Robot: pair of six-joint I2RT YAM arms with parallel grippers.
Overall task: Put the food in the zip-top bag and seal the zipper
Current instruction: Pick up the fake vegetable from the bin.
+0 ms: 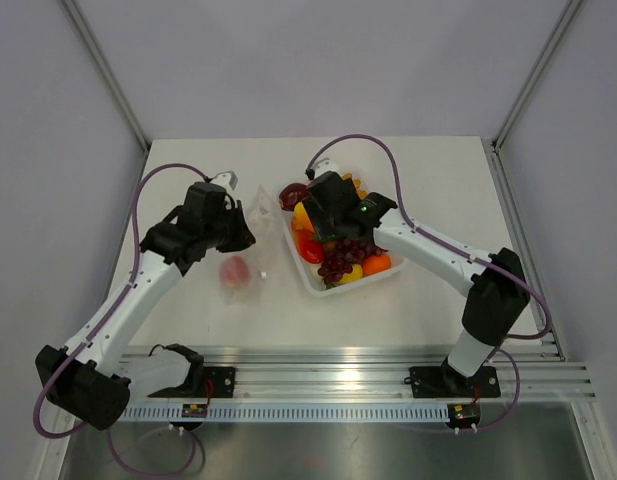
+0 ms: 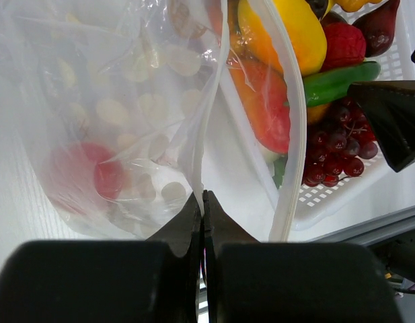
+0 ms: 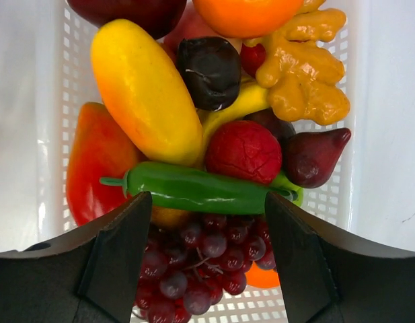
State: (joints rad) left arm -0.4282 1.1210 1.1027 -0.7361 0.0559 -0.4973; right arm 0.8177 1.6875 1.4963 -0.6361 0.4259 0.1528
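The left gripper (image 2: 202,205) has its jaws closed on the mouth edge of the clear bag (image 2: 126,101). The bag is just beside the white tray (image 3: 328,202) and has one red piece (image 2: 83,176) inside. The right gripper (image 3: 206,202) hangs wide open over the green pepper (image 3: 187,188) and the grapes (image 3: 207,266), holding nothing.

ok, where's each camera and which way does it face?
Top external: above, behind the bases, looking down on the white table; left arm and right arm whole.
Left wrist: on the left arm, looking along shut fingers pinching an edge of the clear crinkly plastic bag.
Right wrist: on the right arm, looking down into the white perforated plastic tray of toy food, between open fingers.
Shared: both wrist views show the green pepper and purple grapes.
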